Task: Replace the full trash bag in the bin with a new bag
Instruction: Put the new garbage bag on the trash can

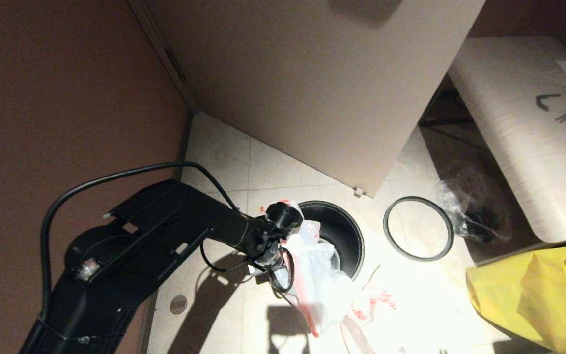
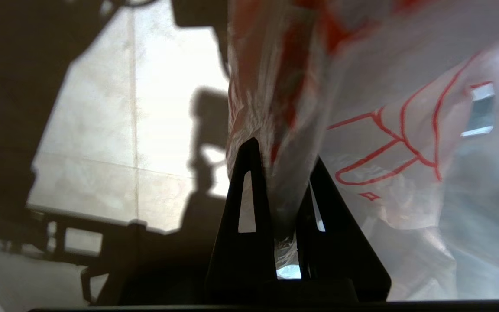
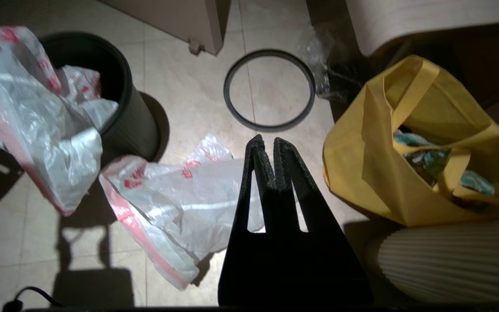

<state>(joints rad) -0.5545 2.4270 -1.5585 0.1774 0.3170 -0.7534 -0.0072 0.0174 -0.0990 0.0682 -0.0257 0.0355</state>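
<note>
The black round bin (image 1: 338, 225) stands on the tiled floor in front of a beige panel. The full trash bag (image 1: 320, 280), lumpy white film with pink-red trim, hangs out over the bin's near rim. My left arm (image 1: 175, 221) reaches to that rim. My left gripper (image 2: 285, 151) is shut on a gathered fold of the full trash bag (image 2: 405, 86). The new bag (image 3: 180, 195) lies flat on the floor beside the bin (image 3: 132, 121). My right gripper (image 3: 268, 141) hovers shut and empty above the floor, next to the new bag's edge.
A thin grey rim ring (image 1: 384, 228) lies on the floor right of the bin. Beyond it sits a clear film bag (image 1: 469, 211) with dark contents under a pale bench (image 1: 519, 123). A yellow fabric tote (image 1: 528, 295) stands at the right. A brown wall (image 1: 67, 98) closes the left side.
</note>
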